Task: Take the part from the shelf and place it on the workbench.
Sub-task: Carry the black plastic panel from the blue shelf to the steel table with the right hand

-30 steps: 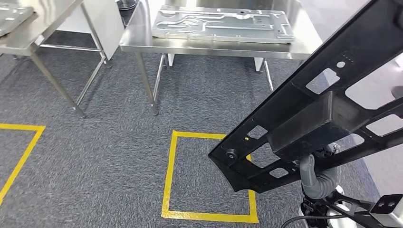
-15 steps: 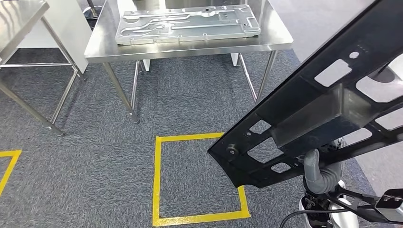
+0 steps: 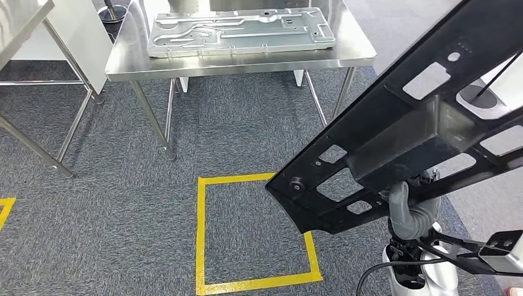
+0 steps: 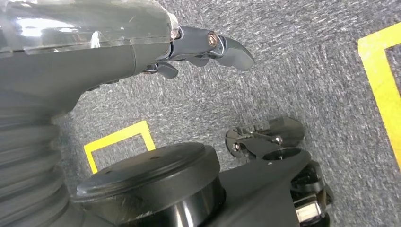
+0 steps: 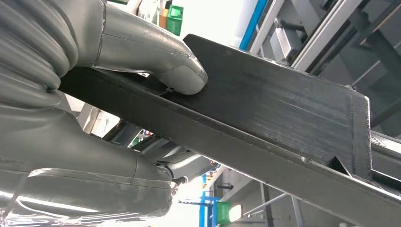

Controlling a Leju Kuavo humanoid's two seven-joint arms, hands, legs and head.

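Part point(image 3: 395, 132) in right hand point(image 3: 410, 213), apparently.

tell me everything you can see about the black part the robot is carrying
The black part is a long, flat matte frame with rectangular cut-outs, small holes and a raised box-like rib along its middle. It is held tilted, its low end over the yellow floor square. The right hand grips it, thumb pressed on the rib.

My left hand point(image 4: 142, 52) has a smooth grey shell under a glossy clear cover, and behind it a ribbed grey cuff. Its dark fingers point(image 4: 222, 45) carry a brass-coloured screw head. My right hand point(image 5: 94, 94) has a thick pale-grey thumb point(image 5: 179, 75) beyond the same ribbed sleeve.
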